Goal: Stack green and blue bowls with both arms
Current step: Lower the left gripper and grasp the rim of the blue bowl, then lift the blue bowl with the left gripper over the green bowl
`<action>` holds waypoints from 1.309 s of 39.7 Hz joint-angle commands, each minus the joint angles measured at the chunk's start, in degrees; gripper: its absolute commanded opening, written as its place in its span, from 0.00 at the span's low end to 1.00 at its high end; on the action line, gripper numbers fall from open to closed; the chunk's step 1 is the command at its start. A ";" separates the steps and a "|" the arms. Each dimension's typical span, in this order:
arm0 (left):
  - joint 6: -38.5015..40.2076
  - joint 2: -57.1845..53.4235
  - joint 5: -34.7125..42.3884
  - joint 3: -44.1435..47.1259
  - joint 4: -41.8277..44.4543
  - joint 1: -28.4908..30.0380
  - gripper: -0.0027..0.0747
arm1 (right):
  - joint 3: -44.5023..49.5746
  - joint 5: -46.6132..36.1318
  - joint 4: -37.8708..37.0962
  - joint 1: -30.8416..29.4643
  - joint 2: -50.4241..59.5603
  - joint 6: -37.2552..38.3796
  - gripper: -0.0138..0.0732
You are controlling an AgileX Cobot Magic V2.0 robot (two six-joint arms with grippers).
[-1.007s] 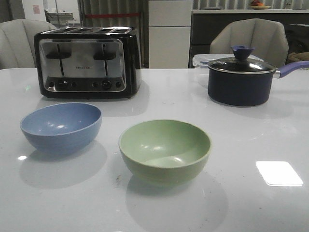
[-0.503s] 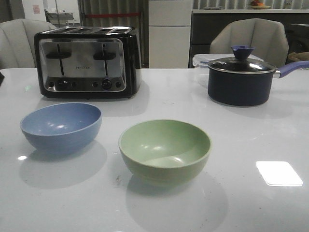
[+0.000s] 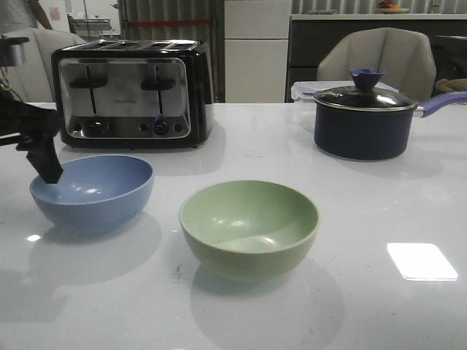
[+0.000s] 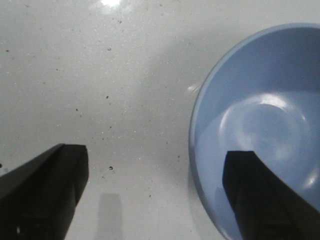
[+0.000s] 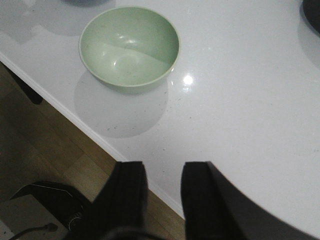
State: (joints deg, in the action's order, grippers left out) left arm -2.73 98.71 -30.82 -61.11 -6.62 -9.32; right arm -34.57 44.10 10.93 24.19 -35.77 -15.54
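- Blue bowl (image 3: 92, 191): sits upright on the white desk (image 3: 365, 219), near its left side, in front of the toaster (image 3: 131, 91). It has not shifted over the last second.
- Left hand (image 3: 45, 157): barely in the front view half a second ago, it now hangs at the bowl's far-left rim. In the left wrist view its fingers (image 4: 42, 192) are spread wide, one over the bowl's interior and one over bare desk (straddling the rim, not yet clamped). Judgement: a rim grasp is being set up.
- Green bowl (image 3: 249, 226): unmoved, mid-desk, well apart from the blue one. Stacking has not begun.
- Right hand (image 5: 159, 192): appears only in its own wrist view, back over the desk edge, fingers close together with a narrow gap, holding nothing.
- Not determinable: whether the left fingertip touches the rim; the arm is cut off at the frame edge.
- Saucepan (image 3: 361, 120): untouched at the far right.
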 commanded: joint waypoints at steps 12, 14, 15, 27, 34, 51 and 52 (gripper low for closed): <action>0.07 1.40 3.13 -3.62 -4.56 -0.84 0.57 | -1.55 -3.60 0.35 -0.02 0.05 -0.59 0.54; 0.07 1.54 2.83 -3.62 -4.56 -0.84 0.50 | -1.55 -3.60 0.35 -0.02 0.05 -0.59 0.54; 0.07 1.54 2.73 -3.62 -4.56 -0.84 0.48 | -1.55 -3.60 0.35 -0.02 0.05 -0.59 0.54; 0.07 1.54 2.36 -3.62 -4.56 -0.84 0.17 | -1.55 -3.60 0.35 -0.02 0.05 -0.59 0.54; 0.07 0.59 -0.62 -4.67 -4.66 -0.91 0.15 | -1.55 -3.60 0.35 -0.02 0.05 -0.59 0.54; -3.05 -7.10 -15.70 -20.32 -4.66 -13.78 0.15 | -1.55 -3.60 0.35 -0.02 0.05 -0.59 0.54; -3.05 -7.10 -16.08 -21.27 -4.66 -15.01 0.15 | -1.55 -3.60 0.35 -0.02 0.05 -0.59 0.54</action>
State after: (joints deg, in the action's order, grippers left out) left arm -5.70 94.59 -46.31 -78.06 -10.30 -21.11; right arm -34.57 44.10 10.93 24.19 -35.77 -15.54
